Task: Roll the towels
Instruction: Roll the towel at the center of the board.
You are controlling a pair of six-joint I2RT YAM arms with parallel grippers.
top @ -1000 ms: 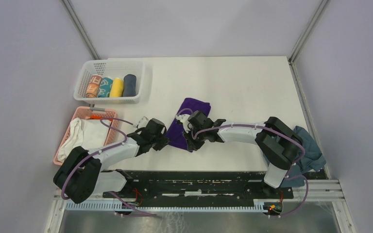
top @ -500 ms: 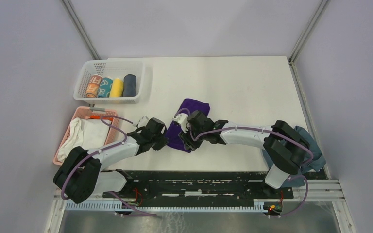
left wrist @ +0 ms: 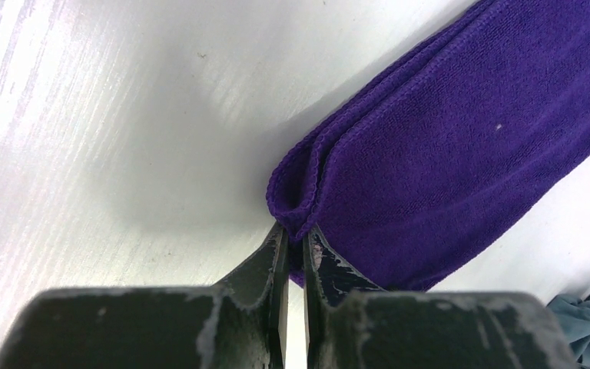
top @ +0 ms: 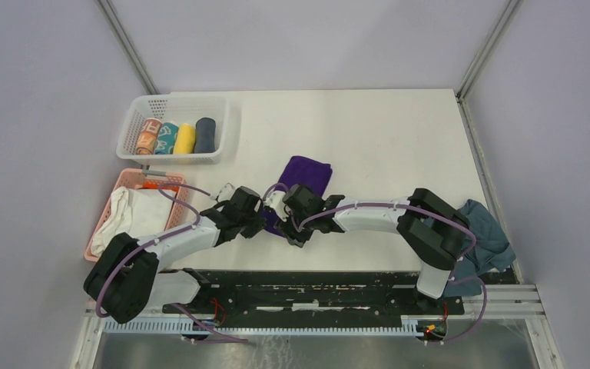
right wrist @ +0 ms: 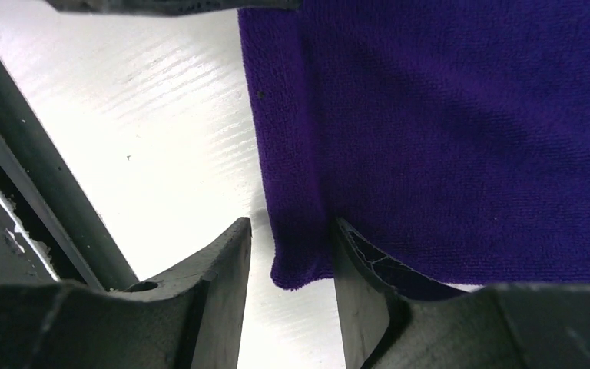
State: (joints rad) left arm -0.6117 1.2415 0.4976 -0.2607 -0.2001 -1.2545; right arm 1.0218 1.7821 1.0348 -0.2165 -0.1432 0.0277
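Note:
The purple towel [top: 307, 173] lies folded flat at the table's middle, its near end hidden under both grippers. My left gripper [left wrist: 292, 234] is shut on the folded near-left corner of the purple towel [left wrist: 445, 146], which puckers between the tips. My right gripper [right wrist: 292, 231] stands open, its jaws astride the neighbouring corner of the purple towel [right wrist: 445, 115], one finger against the cloth. From above, the left gripper [top: 260, 224] and right gripper [top: 286, 229] sit close together. The slate-grey towel [top: 485, 234] lies crumpled at the right edge, behind the right arm.
A white basket [top: 140, 115] at the back left holds several rolled cloths. A pink basket [top: 123, 181] with a white cloth bundle [top: 134, 214] stands beside my left arm. The black mounting rail [top: 307, 286] runs along the near edge.
My right gripper has opened and slid left along the towel's near end toward the left gripper. The left gripper has closed further on the towel's corner.

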